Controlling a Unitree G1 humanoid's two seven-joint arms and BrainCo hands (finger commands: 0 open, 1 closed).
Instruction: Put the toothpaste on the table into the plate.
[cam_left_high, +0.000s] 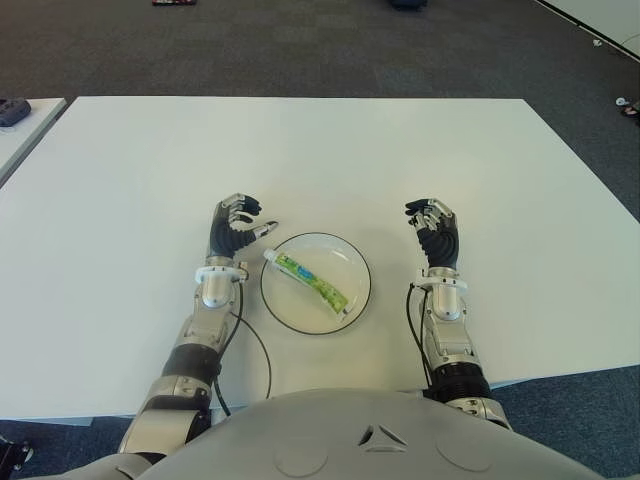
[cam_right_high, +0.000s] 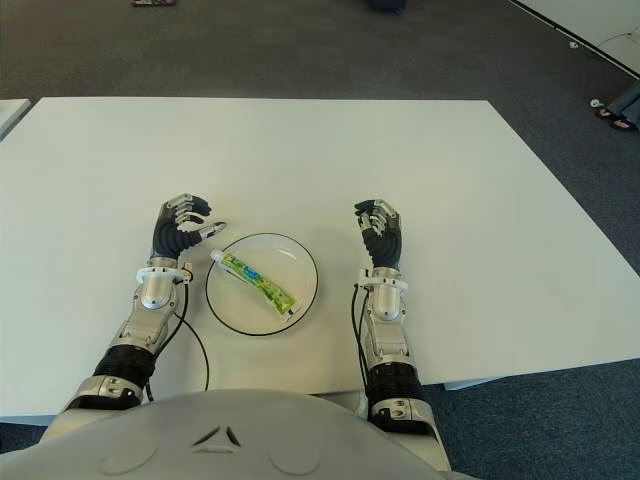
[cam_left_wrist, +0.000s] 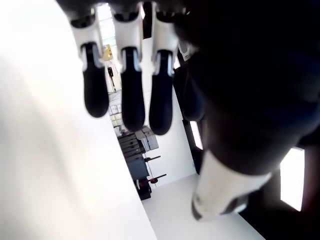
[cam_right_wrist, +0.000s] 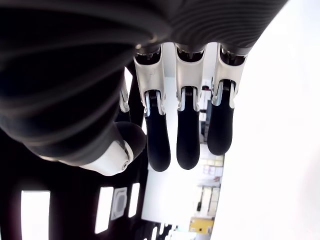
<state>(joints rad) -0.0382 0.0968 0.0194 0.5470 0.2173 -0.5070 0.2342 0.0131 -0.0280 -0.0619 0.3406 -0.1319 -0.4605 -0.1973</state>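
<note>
My fingers (cam_left_wrist: 134, 95) hang loosely curled and hold nothing on either hand: my left hand (cam_left_high: 232, 230) is just left of the plate (cam_left_high: 352, 262), my right hand (cam_left_high: 435, 232) right of it. The toothpaste (cam_left_high: 310, 281) lies diagonally inside the plate on the bench (cam_left_high: 300, 150), so I judge the job done.

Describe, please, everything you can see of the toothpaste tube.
The toothpaste is a small flattened tube, green and yellow with a blue mark, white at its cap end. It lies flat and diagonal in the white plate, cap end at the rim nearest the left hand, the other end toward the rim nearest the robot. Only the plate touches it; neither hand holds it.
</note>
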